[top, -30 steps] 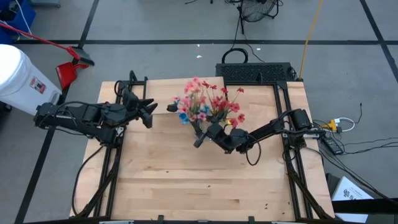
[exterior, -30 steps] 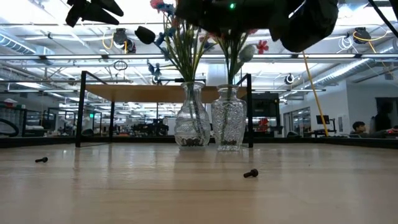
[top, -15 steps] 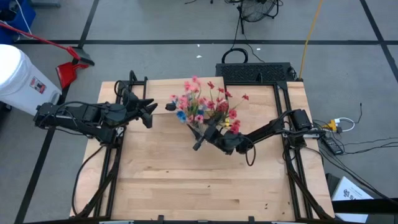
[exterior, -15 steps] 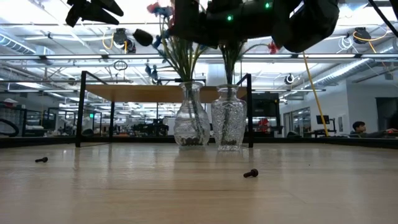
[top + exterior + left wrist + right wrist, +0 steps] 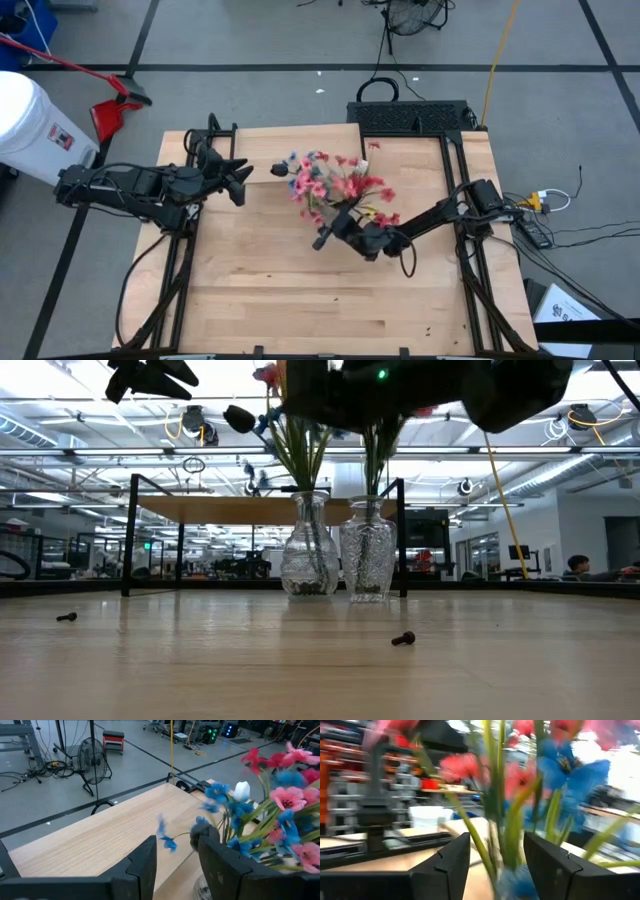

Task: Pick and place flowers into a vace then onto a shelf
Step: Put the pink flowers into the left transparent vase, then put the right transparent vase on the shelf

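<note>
above two glass vases (image 5: 340,555), the right tool (image 5: 330,228) gapes among flowers (image 5: 335,185); left tool (image 5: 238,180) open.

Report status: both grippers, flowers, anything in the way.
Right gripper above the vases, fingers open around stems. Left gripper open, hovering at table's left. Flowers in two glass vases. Loose screw on table.

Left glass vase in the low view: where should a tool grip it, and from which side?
Grip the left glass vase at its narrow neck, below the flared rim, coming in level from its open left side. The second vase stands close on its right, and the flowers crowd the top.
</note>
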Motion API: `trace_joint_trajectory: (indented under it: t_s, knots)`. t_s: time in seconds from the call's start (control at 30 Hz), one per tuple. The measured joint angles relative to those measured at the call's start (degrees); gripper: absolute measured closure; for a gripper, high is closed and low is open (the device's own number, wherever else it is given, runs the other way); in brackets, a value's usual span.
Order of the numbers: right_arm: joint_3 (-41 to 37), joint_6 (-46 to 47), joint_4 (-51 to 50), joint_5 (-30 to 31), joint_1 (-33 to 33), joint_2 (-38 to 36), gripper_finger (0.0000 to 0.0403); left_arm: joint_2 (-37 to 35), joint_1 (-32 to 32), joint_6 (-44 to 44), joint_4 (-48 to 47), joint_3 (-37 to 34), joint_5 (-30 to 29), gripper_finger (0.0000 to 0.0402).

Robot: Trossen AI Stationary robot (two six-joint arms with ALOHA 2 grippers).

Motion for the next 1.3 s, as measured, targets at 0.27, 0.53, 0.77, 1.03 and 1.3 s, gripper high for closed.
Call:
trace_joint_trajectory:
  t_s: [0.27,0.53,0.77,1.03,1.3]
  knots:
    - [0.0,-4.9,7.9,2.4,0.5,0.0,0.0229,0.6,0.0,-0.2,0.0,0.0,0.4,0.0254]
    - [0.0,-9.6,11.2,2.4,0.9,0.0,0.0233,0.7,0.0,0.0,-0.1,0.0,0.5,0.0254]
    - [1.1,-7.2,0.4,3.9,0.8,-0.1,0.023,0.7,0.0,0.0,0.0,0.0,0.5,0.0254]
    - [0.8,-16.5,-8.1,0.9,0.7,0.1,0.0235,0.7,0.0,0.2,0.0,0.0,0.5,0.0254]
    - [0.9,-11.8,-3.0,1.6,0.1,0.2,0.0238,0.7,0.0,0.5,0.0,0.0,0.5,0.0254]
